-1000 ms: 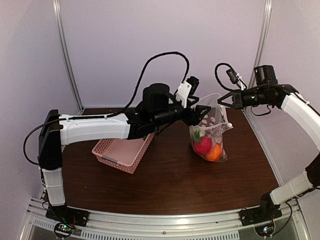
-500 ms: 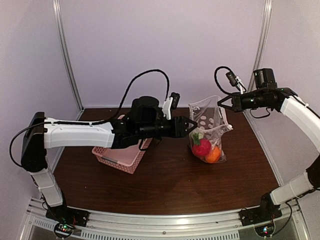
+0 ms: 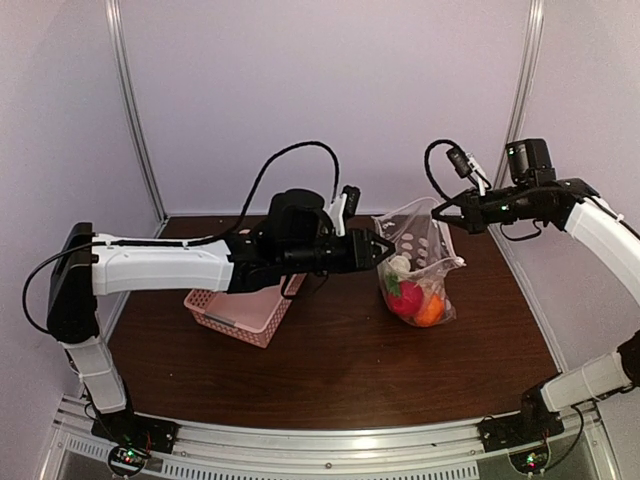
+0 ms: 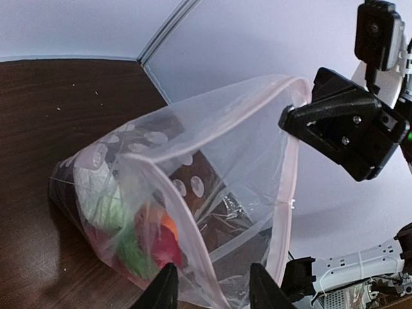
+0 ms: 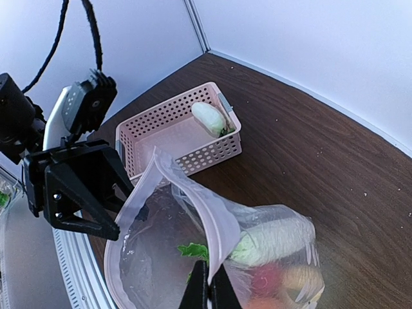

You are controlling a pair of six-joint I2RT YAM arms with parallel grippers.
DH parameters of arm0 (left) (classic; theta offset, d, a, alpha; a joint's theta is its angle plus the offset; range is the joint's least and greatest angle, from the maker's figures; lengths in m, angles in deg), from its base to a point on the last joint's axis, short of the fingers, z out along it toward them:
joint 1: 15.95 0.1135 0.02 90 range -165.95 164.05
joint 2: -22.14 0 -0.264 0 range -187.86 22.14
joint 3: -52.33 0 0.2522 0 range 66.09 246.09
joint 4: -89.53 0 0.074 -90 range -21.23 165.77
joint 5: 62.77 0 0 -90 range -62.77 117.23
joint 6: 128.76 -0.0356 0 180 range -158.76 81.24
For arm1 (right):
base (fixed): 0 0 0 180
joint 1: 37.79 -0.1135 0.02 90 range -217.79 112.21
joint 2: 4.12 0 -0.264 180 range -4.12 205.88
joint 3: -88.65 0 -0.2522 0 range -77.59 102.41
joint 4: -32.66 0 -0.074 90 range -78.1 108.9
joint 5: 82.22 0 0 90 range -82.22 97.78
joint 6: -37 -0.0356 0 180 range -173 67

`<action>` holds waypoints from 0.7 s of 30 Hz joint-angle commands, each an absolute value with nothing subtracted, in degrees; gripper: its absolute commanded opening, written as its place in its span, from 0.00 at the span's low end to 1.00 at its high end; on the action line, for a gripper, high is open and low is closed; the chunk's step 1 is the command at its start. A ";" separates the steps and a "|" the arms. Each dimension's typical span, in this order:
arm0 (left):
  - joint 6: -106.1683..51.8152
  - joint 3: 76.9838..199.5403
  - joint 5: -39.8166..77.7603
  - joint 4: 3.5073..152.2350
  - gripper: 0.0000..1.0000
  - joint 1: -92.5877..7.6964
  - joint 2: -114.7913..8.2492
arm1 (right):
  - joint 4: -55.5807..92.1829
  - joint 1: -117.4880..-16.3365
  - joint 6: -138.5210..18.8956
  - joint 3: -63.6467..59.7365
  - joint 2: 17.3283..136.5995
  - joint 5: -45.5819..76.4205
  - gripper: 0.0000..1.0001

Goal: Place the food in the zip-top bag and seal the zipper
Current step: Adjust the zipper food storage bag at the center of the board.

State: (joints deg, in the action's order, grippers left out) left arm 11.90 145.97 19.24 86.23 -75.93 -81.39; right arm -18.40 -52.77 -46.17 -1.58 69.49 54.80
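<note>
Both my arms are out over the table, grippers facing each other.

My left arm stretches nearly level toward the right, and the left gripper points sideways with its jaws standing apart. My right arm rises from its base, bends at the elbow and reaches leftward, with the right gripper pinched tight on the bag rim.

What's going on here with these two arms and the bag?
Toy food is being packed into a clear bag. The right end effector pinches one side of the bag's mouth, holding it upright and open. The left end effector, jaws apart, sits at the opposite edge. Several pieces are inside, one white radish lies in the pink basket, and the mouth is unsealed.
</note>
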 commanded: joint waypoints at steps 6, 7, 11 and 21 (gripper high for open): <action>11.04 151.53 17.58 81.48 0.07 -72.72 -86.95 | -18.95 -55.80 -43.23 -2.35 68.26 49.02 0.00; 10.40 152.70 17.54 81.36 0.02 -72.71 -87.83 | -18.91 -55.81 -43.70 -2.08 69.04 48.03 0.00; 6.74 162.99 20.06 81.85 0.00 -72.54 -92.87 | -25.47 -55.73 -41.88 7.63 75.70 28.57 0.00; 6.77 177.34 17.96 78.42 0.00 -70.28 -104.90 | -28.48 -55.36 -39.66 14.53 75.83 16.87 0.00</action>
State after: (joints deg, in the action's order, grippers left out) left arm 5.43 177.38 20.88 79.52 -72.11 -100.43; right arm -28.39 -54.84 -40.53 19.88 79.76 18.61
